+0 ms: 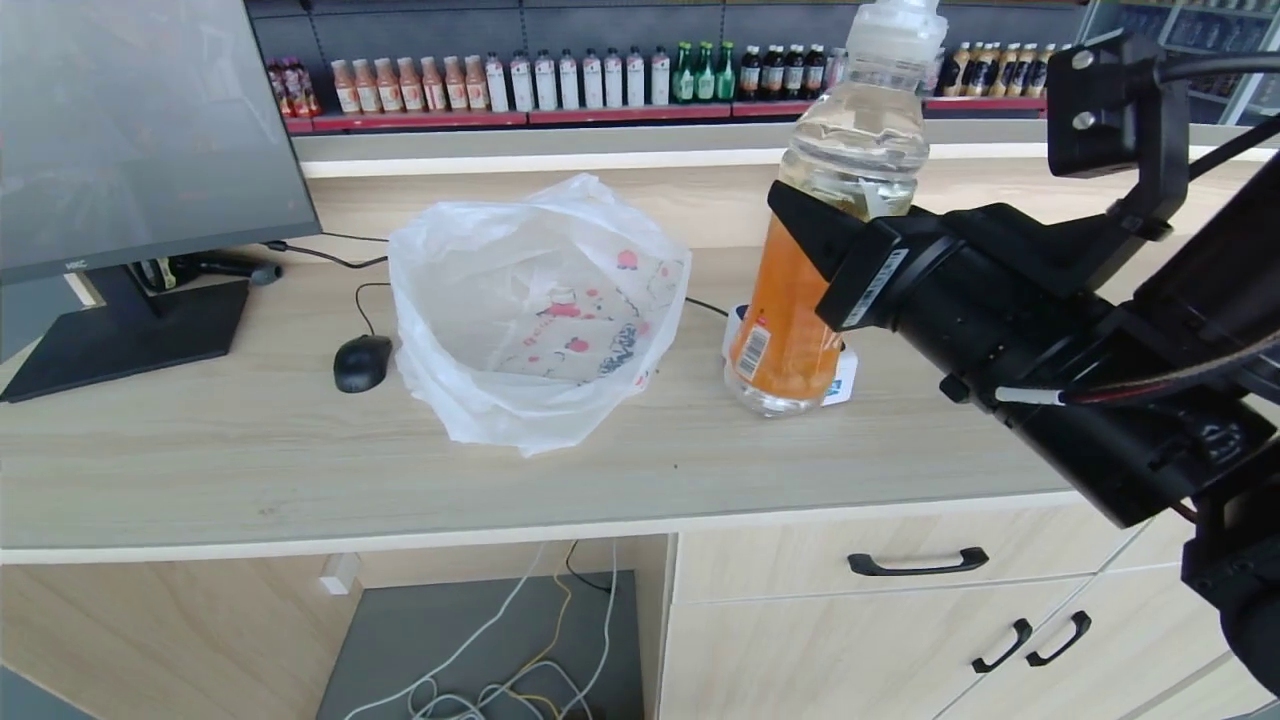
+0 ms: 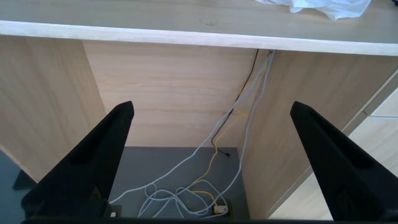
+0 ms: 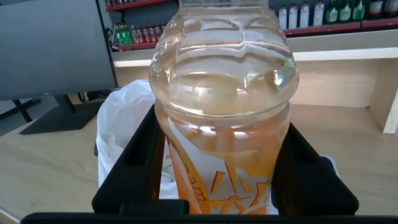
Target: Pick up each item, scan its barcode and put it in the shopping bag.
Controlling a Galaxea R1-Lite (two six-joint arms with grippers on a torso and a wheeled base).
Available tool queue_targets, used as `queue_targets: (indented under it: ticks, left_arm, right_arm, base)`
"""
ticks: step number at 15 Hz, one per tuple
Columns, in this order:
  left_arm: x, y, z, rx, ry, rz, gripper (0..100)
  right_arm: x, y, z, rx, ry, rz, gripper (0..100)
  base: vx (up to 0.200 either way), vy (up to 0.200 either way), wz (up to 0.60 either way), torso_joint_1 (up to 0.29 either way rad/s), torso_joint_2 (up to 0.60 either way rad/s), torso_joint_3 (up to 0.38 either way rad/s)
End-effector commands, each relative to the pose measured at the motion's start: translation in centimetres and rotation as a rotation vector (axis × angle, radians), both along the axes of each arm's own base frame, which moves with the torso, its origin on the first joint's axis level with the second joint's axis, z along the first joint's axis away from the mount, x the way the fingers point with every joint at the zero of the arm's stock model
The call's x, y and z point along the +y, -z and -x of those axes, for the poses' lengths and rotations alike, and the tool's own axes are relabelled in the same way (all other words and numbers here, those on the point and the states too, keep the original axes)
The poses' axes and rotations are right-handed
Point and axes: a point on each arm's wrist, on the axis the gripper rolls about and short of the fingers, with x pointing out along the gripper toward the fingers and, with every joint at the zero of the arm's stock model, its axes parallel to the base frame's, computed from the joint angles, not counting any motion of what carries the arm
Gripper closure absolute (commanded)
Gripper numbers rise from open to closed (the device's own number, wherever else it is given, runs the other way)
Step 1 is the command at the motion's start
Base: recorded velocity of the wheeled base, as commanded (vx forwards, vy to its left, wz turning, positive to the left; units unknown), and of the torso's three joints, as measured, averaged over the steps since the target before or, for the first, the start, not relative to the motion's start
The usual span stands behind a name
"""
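Observation:
A clear drink bottle (image 1: 825, 250) with an orange label and white cap is held upright by my right gripper (image 1: 830, 235), which is shut on its middle. The bottle's base hangs just over a small white scanner (image 1: 840, 385) on the counter, barcode facing the front. In the right wrist view the bottle (image 3: 224, 118) sits between both black fingers (image 3: 134, 168). The white plastic shopping bag (image 1: 535, 305) stands open to the bottle's left. My left gripper (image 2: 211, 162) is open below the counter edge, facing the cable space under the desk.
A monitor (image 1: 140, 130) on its stand occupies the counter's left end, with a black mouse (image 1: 362, 362) beside the bag. Shelves of bottles (image 1: 600, 80) line the back wall. Drawers (image 1: 915, 565) sit under the counter at right; loose cables (image 2: 205, 186) lie below.

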Motion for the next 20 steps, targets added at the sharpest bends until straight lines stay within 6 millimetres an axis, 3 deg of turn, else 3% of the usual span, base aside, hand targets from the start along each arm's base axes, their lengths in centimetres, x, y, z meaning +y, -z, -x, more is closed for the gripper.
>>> queue_targets:
  ticks: [1, 12, 17, 20]
  left_arm:
    - [0.0, 0.0, 0.0, 0.0, 0.0, 0.0, 0]
    - [0.0, 0.0, 0.0, 0.0, 0.0, 0.0, 0]
    - [0.0, 0.0, 0.0, 0.0, 0.0, 0.0, 0]
    - [0.0, 0.0, 0.0, 0.001, 0.0, 0.0, 0]
  right_arm:
    - [-0.1, -0.1, 0.0, -0.005, 0.004, -0.004, 100]
    - [-1.0, -0.9, -0.1, -0.023, -0.013, 0.054, 100]
    - [-1.2, -3.6, -1.5, -0.324, 0.107, 0.362, 100]
    - [0.5, -4.7, -3.0, -0.592, 0.128, 0.599, 100]
  base:
    - [0.0, 0.0, 0.0, 0.0, 0.0, 0.0]
    - [0.0, 0.0, 0.0, 0.0, 0.0, 0.0]
    - [0.0, 0.0, 0.0, 0.0, 0.0, 0.0]
    - [0.0, 0.0, 0.0, 0.0, 0.0, 0.0]
